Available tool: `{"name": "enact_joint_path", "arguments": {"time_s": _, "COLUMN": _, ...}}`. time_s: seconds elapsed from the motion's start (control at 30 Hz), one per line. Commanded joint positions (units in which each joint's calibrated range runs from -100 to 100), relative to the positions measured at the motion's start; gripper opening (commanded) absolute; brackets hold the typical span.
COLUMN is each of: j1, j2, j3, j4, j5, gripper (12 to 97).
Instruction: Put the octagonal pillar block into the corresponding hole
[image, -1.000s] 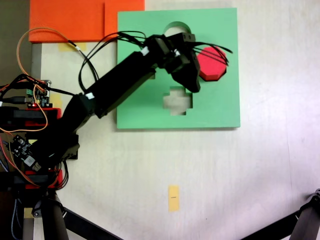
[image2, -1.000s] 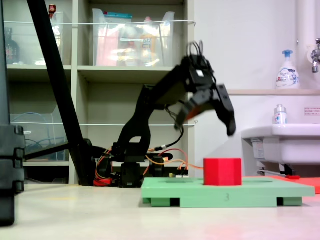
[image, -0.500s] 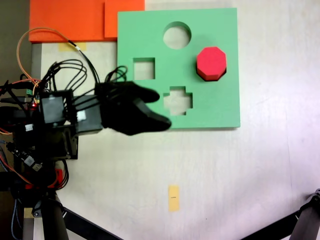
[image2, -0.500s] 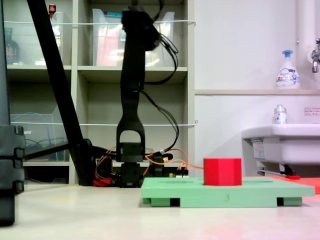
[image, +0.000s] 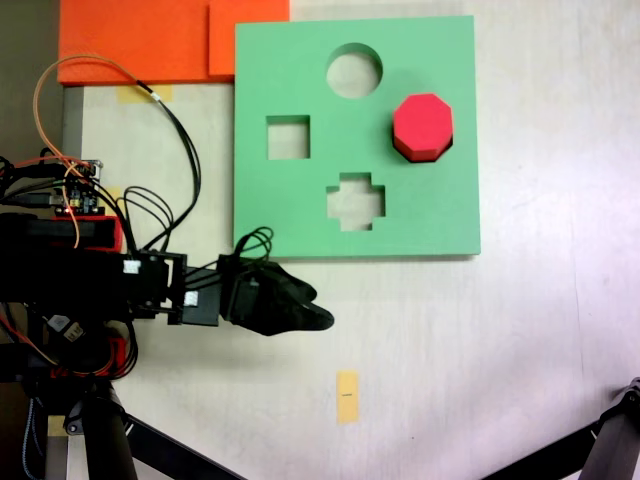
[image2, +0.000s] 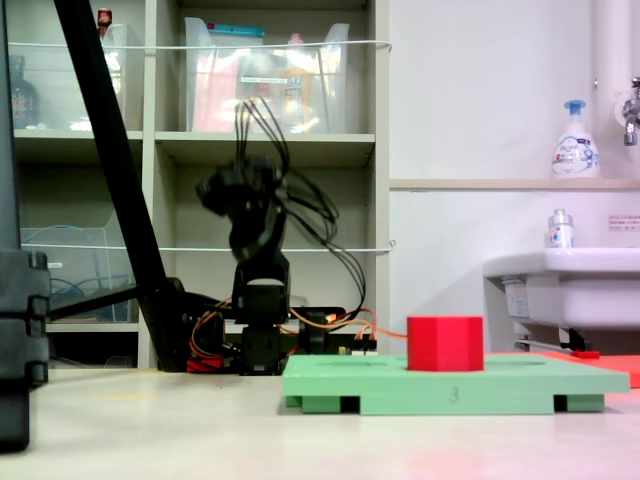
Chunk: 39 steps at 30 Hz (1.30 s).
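The red octagonal pillar block (image: 423, 124) stands upright in the right part of the green foam board (image: 280, 215). Seated in the corresponding hole, it hides that hole's rim and rises well above the board (image2: 380, 385) as a red prism (image2: 445, 343). My gripper (image: 322, 318) is folded back near the arm's base, off the board and below its lower left corner in a fixed view. Its dark fingers taper to two tips with a small gap, and nothing is held. In the low fixed view the gripper (image2: 213, 190) hangs above the base, far left of the block.
The board has three bare cutouts: round (image: 354, 70), square (image: 288, 137) and cross-shaped (image: 355, 201). Orange sheets (image: 150, 40) lie at the top left. A yellow tape strip (image: 346, 396) marks the table. Circuit boards and wires (image: 70, 190) sit by the base, and a sink (image2: 560, 285) stands on the right.
The arm has pulled back from over the board, swung up and then folded down beside its base. The gripper, open above the block a second ago, is still partly open. The block has not moved.
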Motion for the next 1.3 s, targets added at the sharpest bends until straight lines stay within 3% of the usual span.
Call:
{"name": "enact_joint_path", "arguments": {"time_s": 0.0, "j1": 0.1, "j2": -1.1, "j3": -11.2, "j4": 30.3, "j5": -4.9, "gripper": 49.1}}
{"name": "enact_joint_path", "arguments": {"time_s": 0.27, "j1": 1.7, "j2": -1.1, "j3": -44.3, "j4": 34.6, "j5": -10.1, "gripper": 49.3}}
{"name": "enact_joint_path", "arguments": {"time_s": 0.43, "j1": 2.1, "j2": -1.1, "j3": -44.3, "j4": 34.3, "j5": -10.4, "gripper": 49.1}}
{"name": "enact_joint_path", "arguments": {"time_s": 0.67, "j1": 1.9, "j2": -1.1, "j3": -44.3, "j4": 19.4, "j5": -10.3, "gripper": 49.0}}
{"name": "enact_joint_path", "arguments": {"time_s": 1.27, "j1": 1.9, "j2": -1.1, "j3": -44.3, "j4": 19.8, "j5": -10.3, "gripper": 48.5}}
